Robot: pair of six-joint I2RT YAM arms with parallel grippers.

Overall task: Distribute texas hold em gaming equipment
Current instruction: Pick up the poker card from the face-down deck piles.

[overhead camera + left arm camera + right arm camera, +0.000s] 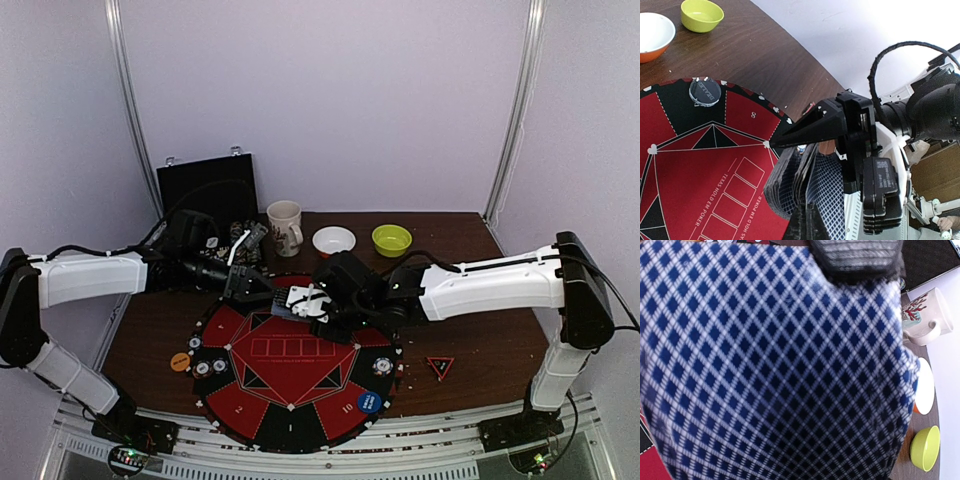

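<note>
My left gripper (250, 288) is shut on a fanned deck of blue-lattice-backed cards (832, 185) over the far edge of the round mat (290, 375). My right gripper (312, 302) is right against the deck. A card back (770, 365) fills the right wrist view and hides its fingers. On the mat lie striped chips (210, 367), a DEALER disc (705, 92) and a blue disc (369, 402). An orange disc (180, 362) lies off its left edge. A red-black triangle marker (439, 367) lies on the table to the right.
A mug (285, 227), a white bowl (333, 240) and a green bowl (391, 239) stand behind the mat. An open black case (208, 190) stands at the back left, with a heap of chips (240, 240) before it.
</note>
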